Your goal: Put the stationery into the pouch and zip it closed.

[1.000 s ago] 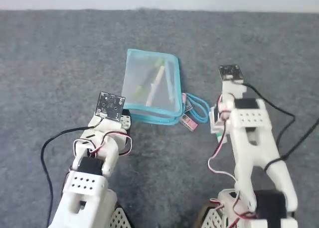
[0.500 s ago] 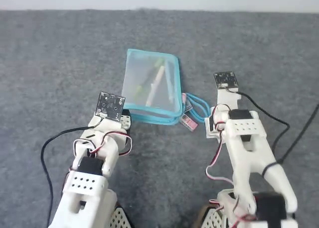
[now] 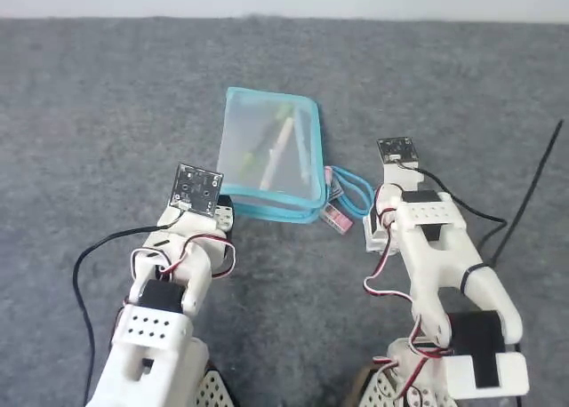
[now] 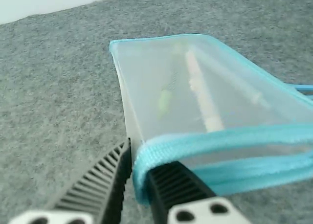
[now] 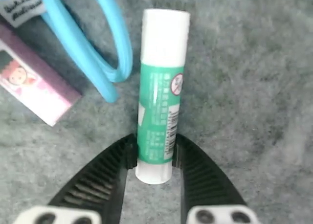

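A translucent pouch (image 3: 271,158) with teal trim lies flat mid-table, with pens and other stationery inside it. My left gripper (image 4: 139,168) is shut on the pouch's (image 4: 195,101) near teal corner. A green and white glue stick (image 5: 161,111) sits between my right gripper's (image 5: 152,151) fingers, which press on both sides of its near end. A pink eraser (image 3: 336,219) lies by the pouch's blue strap loop (image 3: 354,192), just left of the right arm (image 3: 418,220). In the right wrist view the eraser (image 5: 34,82) and the strap loop (image 5: 98,53) lie beside the stick.
Grey carpet (image 3: 107,96) covers the table up to a pale wall at the far edge. Both arms' cables (image 3: 84,265) trail beside their bases. Open carpet spreads to the left, to the right and beyond the pouch.
The right arm has drawn back toward the near edge and shifted slightly left, its wrist dropping lower. The left arm and the pouch have not moved.
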Robot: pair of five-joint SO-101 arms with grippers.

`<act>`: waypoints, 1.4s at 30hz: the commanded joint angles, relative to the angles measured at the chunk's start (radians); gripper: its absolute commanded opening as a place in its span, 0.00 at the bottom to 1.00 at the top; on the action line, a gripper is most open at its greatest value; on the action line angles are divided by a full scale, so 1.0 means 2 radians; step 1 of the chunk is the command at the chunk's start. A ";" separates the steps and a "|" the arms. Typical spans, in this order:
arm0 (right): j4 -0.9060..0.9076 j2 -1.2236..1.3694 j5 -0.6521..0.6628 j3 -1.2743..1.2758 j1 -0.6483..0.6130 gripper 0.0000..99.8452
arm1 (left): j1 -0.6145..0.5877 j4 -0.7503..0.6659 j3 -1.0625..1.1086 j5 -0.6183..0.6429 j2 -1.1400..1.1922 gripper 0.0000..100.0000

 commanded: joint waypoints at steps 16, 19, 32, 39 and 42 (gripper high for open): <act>-0.030 0.001 0.013 -0.018 0.018 0.01 | -0.006 -0.013 0.003 -0.001 -0.005 0.01; -0.030 0.001 0.013 -0.018 0.018 0.01 | -0.006 -0.013 0.003 -0.001 -0.005 0.01; -0.030 0.001 0.013 -0.018 0.018 0.01 | -0.006 -0.013 0.003 -0.001 -0.005 0.01; -0.030 0.001 0.013 -0.018 0.018 0.01 | -0.006 -0.013 0.003 -0.001 -0.005 0.01; -0.030 0.001 0.013 -0.018 0.018 0.01 | -0.006 -0.013 0.003 -0.001 -0.005 0.01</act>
